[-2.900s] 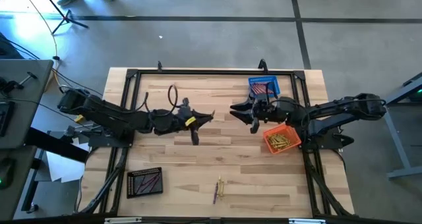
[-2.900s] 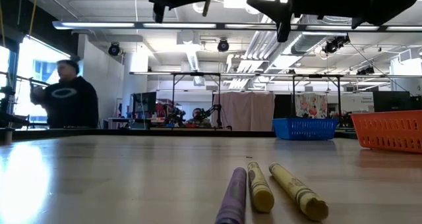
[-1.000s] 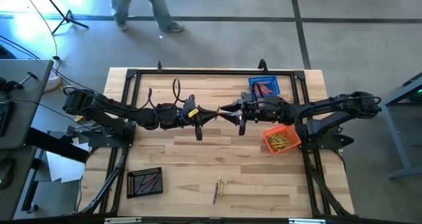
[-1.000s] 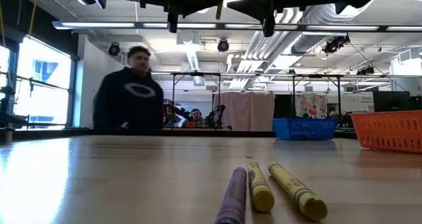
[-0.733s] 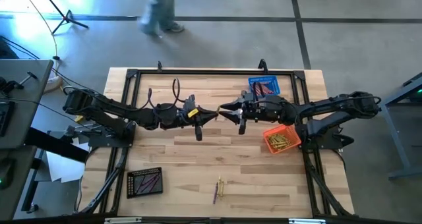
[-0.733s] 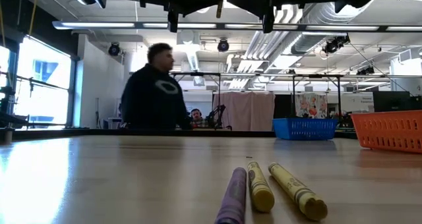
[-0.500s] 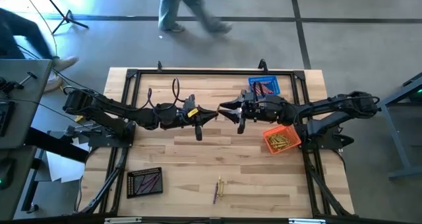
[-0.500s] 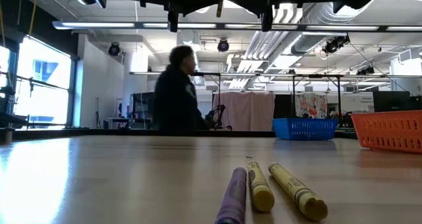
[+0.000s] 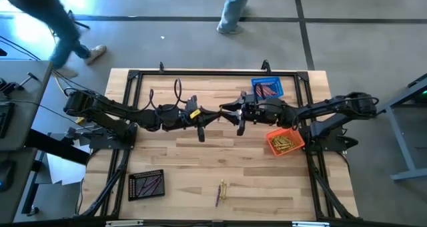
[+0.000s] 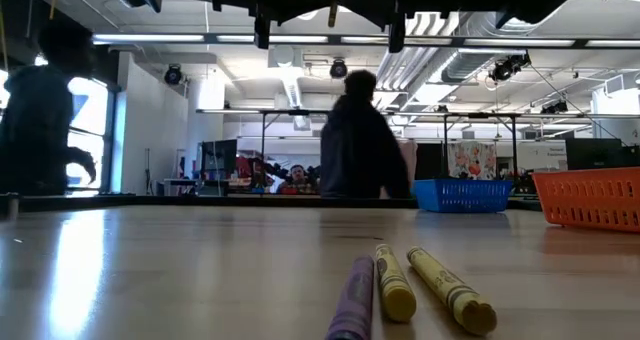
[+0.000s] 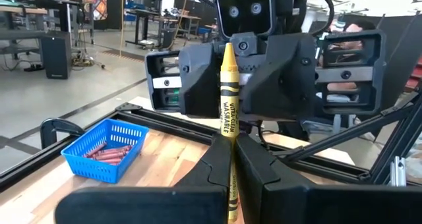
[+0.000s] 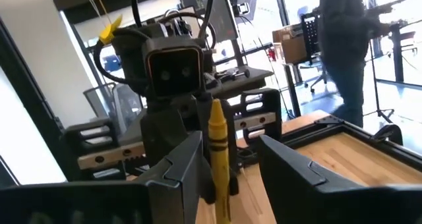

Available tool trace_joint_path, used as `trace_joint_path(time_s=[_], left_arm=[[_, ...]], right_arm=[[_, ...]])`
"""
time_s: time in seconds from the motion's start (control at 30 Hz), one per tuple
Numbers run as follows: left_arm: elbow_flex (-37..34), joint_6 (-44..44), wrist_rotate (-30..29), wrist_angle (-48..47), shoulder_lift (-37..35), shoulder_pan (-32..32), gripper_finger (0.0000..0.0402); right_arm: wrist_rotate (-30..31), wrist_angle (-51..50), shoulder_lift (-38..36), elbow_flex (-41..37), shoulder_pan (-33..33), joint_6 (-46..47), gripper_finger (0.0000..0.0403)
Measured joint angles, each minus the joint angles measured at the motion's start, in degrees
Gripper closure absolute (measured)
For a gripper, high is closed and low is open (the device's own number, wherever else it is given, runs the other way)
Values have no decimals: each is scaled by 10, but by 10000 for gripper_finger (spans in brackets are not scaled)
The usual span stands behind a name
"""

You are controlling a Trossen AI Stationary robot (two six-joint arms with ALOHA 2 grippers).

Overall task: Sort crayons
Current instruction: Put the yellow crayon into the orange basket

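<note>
Crayons lie in several places, but the one in play is a yellow crayon (image 11: 228,112) pinched upright between the clenched fingers of the left gripper (image 9: 215,115), held up over the middle of the table (image 9: 200,160). Facing it head-on, the right gripper (image 9: 225,111) has its fingers partly open, one on each side of the crayon's free end, as the right wrist view shows (image 12: 217,145); whether they touch it cannot be told. The two grippers meet tip to tip, almost touching. Behind and to the outer side of the right gripper sits a blue basket (image 9: 267,88) holding red crayons, and just nearer the front edge on that same side an orange basket (image 9: 285,141) holds yellow ones. Well forward of the left gripper, toward the near corner, a black basket (image 9: 147,184) holds dark purple crayons. Forward of both grippers, near the front edge, three loose crayons lie side by side: a purple one (image 10: 352,298) and two yellow ones (image 10: 394,281), the second yellow (image 10: 450,289) angled slightly away. Beyond the table, a person (image 9: 233,10) walks across the floor and another (image 9: 57,23) moves past the far left corner.
</note>
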Motion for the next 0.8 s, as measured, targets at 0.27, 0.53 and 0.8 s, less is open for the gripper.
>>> trace_joint_path(time_s=[0.27, 0.53, 0.8], left_arm=[[0, 4, -1, 0, 0, 5, 401], [0, 4, -7, 0, 0, 5, 401], [0, 3, -20, -2, 0, 5, 376]], right_arm=[[0, 16, 12, 0, 0, 8, 295], [3, 24, 13, 0, 0, -2, 388], [4, 14, 11, 0, -8, 8, 393]])
